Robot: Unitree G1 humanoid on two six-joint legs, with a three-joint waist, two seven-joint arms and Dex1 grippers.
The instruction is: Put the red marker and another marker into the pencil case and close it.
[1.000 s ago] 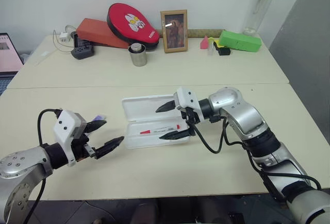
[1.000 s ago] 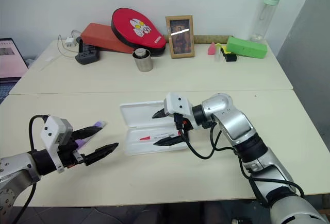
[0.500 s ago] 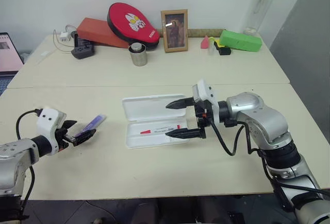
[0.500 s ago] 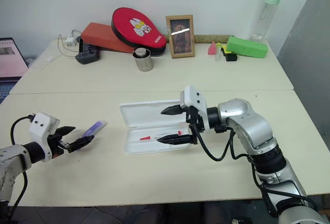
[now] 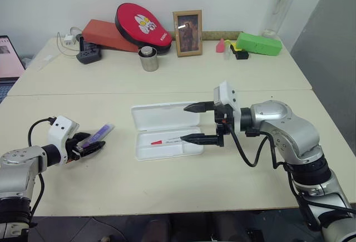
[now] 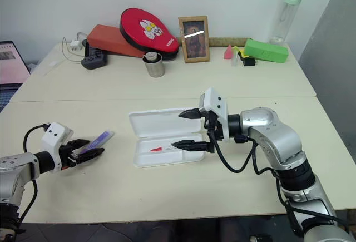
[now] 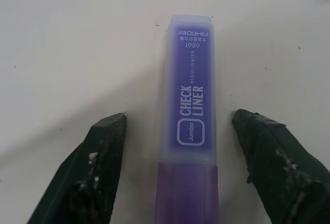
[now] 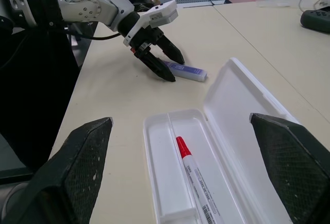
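Observation:
The pencil case [image 5: 162, 117] lies open in the middle of the front table, lid flat behind the tray. In the tray lies the red marker [image 5: 172, 139], which the right wrist view shows with its red cap [image 8: 183, 150]. My right gripper [image 5: 184, 123] hovers open over the case's right half, holding nothing. Left of the case, the purple marker [image 5: 100, 133] lies on the table. My left gripper [image 5: 91, 142] is down at its near end. Its open fingers [image 7: 103, 157] stand either side of the barrel [image 7: 190, 100], with a gap on each side.
The rear table carries a green box [image 5: 258, 44], a bottle [image 5: 281, 5], a picture frame [image 5: 188, 25], a metal cup [image 5: 148, 59], a red padded case [image 5: 143, 26] on an orange box [image 5: 103, 35], and a charger [image 5: 88, 56]. A laptop [image 5: 8, 58] stands at far left.
My left gripper has swung left and down from beside the case to the purple marker, and its fingers have narrowed around it. My right gripper has drawn back slightly to the right.

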